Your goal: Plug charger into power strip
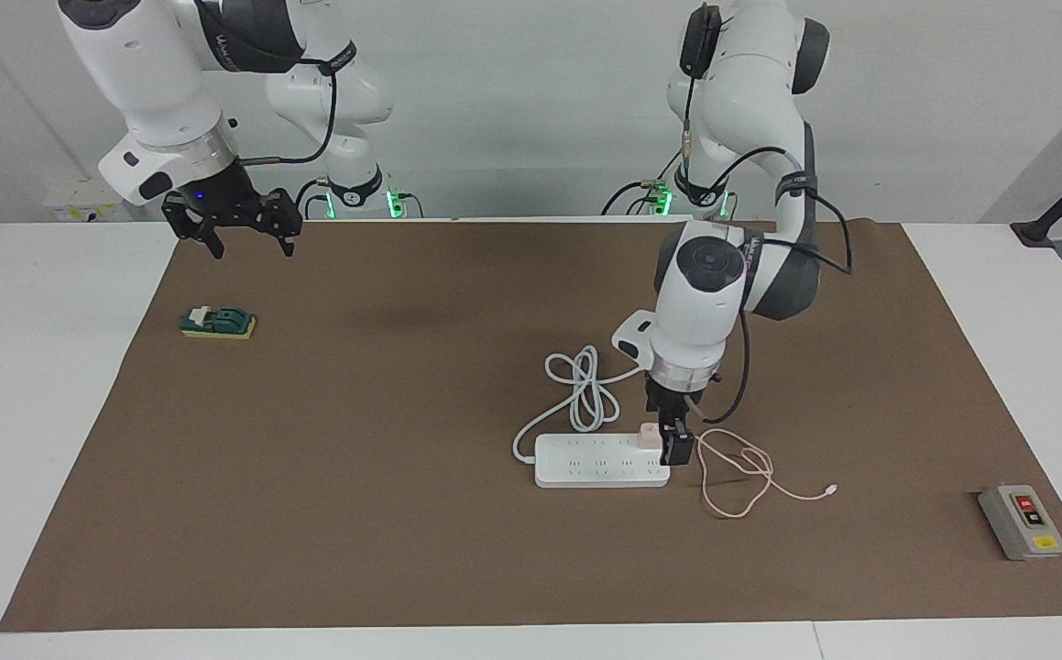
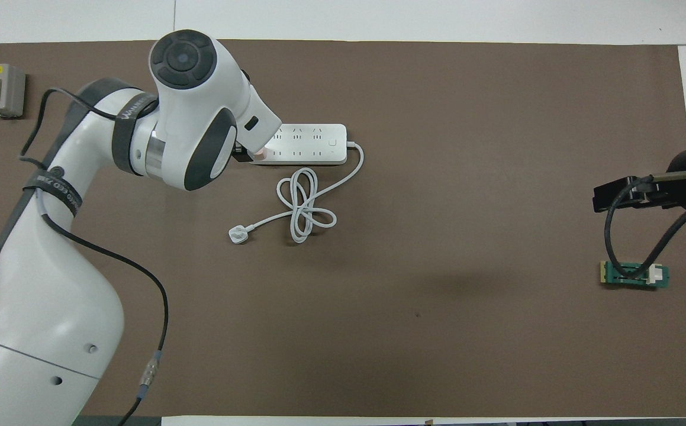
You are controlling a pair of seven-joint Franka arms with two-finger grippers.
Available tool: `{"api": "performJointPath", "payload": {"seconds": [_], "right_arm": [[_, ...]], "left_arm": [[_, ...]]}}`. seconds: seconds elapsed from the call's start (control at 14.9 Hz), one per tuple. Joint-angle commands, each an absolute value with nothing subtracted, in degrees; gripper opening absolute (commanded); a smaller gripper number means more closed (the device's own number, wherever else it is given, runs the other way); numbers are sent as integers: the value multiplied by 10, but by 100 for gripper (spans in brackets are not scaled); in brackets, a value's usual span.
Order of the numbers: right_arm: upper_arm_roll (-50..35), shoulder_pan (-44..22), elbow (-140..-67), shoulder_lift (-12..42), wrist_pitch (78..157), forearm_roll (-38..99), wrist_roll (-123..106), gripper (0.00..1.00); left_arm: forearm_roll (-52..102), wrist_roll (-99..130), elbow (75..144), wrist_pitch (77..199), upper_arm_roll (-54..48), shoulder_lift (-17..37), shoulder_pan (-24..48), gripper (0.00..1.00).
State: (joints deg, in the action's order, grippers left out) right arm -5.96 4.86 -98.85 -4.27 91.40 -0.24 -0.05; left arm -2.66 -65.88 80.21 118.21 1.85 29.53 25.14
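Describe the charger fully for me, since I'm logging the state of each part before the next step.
The charger is a small pale pink cube that looks like plastic, sitting on the power strip at the end nearer the left arm's side. The left hand is right at it; whether the fingers grip it cannot be told. Whether it is fully seated cannot be told either. Its thin pink cable loops loosely on the brown mat beside the strip and ends in a tiny white connector.

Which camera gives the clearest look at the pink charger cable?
The facing view: the charger sits on the power strip at the left gripper, its cable looping across the mat. Overhead, the left arm hides all but a pink sliver.
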Motion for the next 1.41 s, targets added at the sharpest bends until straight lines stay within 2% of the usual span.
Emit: {"api": "performJointPath", "payload": {"seconds": [0.0,0.2,0.54,1.01,1.34], "right_arm": [[-66,59,-988,-47,914,-7,-10,100],[-66,59,-989,-47,914,-8,-9,100],[-66,59,-989,-47,914,-7,-9,100],[-66,59,-989,-47,914,-7,-9,100],[-66,59,-989,-47,914,-7,-10,100]], "left_arm": [[-5,-650,845,1162,11,227,222,100],[40,-581,844,1082,14,168,205,100],[40,-443,845,969,15,101,114,100],[38,22,847,889,15,69,49,100],[38,44,852,873,15,41,38,100]]}}
